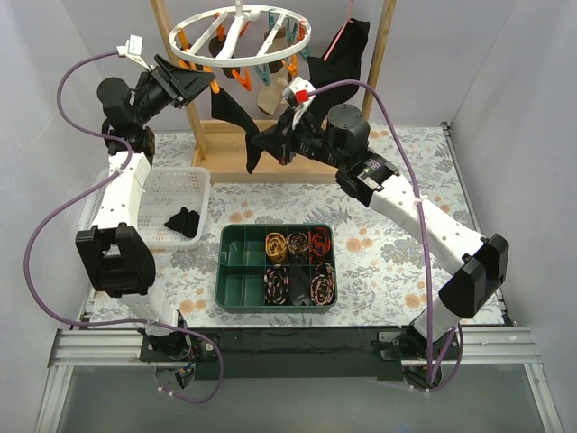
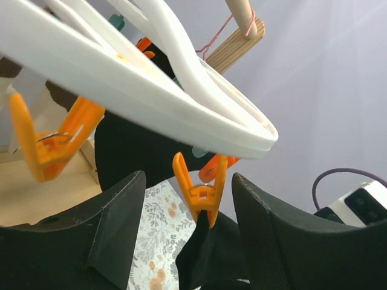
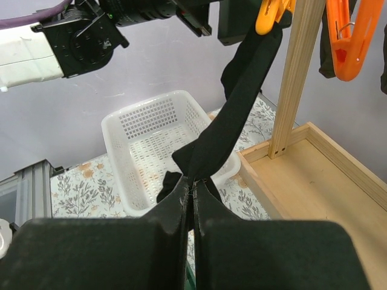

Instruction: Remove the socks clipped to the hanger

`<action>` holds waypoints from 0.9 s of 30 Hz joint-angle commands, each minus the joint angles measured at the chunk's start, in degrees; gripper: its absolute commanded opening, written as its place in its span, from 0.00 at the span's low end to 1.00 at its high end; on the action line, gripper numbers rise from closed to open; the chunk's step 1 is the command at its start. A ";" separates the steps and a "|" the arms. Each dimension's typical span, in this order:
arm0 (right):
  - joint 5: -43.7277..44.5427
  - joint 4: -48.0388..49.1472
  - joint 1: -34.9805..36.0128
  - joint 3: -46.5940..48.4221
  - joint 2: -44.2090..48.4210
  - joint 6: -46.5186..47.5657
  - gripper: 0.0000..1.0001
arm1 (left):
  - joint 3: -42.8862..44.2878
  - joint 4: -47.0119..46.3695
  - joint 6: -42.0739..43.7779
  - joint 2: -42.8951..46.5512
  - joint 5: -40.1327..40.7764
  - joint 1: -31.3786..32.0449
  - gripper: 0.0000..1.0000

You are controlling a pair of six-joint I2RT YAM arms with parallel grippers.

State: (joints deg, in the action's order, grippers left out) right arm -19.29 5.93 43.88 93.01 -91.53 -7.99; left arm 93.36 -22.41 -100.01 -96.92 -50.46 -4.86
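Pale walls (image 1: 514, 81) stand close on the left, the right and the back of the bench (image 1: 379, 225). The bench has a flowery cloth on it. The cloth ends at a metal rail at the near edge, where the arms are bolted. The left arm bends up close to the left wall. The right arm reaches across from the right side.

At the back, two wooden posts (image 1: 176, 63) rise from a flat wooden base (image 1: 225, 153). The hanger (image 1: 239, 36) hangs high between the posts, with socks clipped under it. A tan sock (image 1: 268, 95) hangs near its middle. A white basket (image 1: 176, 203) sits on the left with one dark sock (image 1: 183, 221) in it. A green tray (image 1: 275, 266) with rolled sock bundles sits near the middle front.

The left claw (image 2: 188, 177) is up under the hanger's rim. Its fingers (image 2: 115, 223) are spread wide and hold nothing. An orange peg (image 2: 202, 193) sits in the gap between them. The peg bites the top of a black sock (image 3: 242, 103).

The right claw (image 3: 193, 181) is lower down, in front of the wooden base. It is squeezed tight on the low end of the black sock. The sock runs up in a stretched slant to the peg, just beside the left claw.
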 commanded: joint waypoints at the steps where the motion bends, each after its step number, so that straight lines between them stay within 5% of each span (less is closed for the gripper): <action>1: -0.31 0.83 -0.20 -0.90 3.46 -0.27 0.01 | 5.86 0.53 -0.28 -0.89 1.24 1.87 0.54; 5: -0.14 0.83 -0.20 -2.31 4.42 -0.27 0.01 | 6.92 1.14 0.16 -1.42 2.64 2.93 0.44; 7: 0.04 0.83 -0.20 -3.36 5.04 -0.27 0.01 | 7.62 2.02 0.86 -1.43 3.08 3.37 0.25; 11: 0.57 0.83 -0.20 -5.46 6.53 -0.19 0.01 | 8.41 5.26 3.84 -1.07 4.40 4.07 0.04; 21: 3.99 -2.41 -0.20 -14.60 14.96 -1.24 0.01 | 7.90 14.23 11.66 1.02 8.61 13.47 0.04; 27: 6.80 -5.84 -0.20 -19.44 21.38 -1.94 0.01 | 0.17 15.30 15.71 7.97 19.68 17.86 0.05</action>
State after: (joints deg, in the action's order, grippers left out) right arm -15.31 1.30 43.88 75.26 -75.07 -8.99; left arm 97.12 -9.61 -89.03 -96.42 -37.45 10.00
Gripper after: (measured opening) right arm 0.023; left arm 0.192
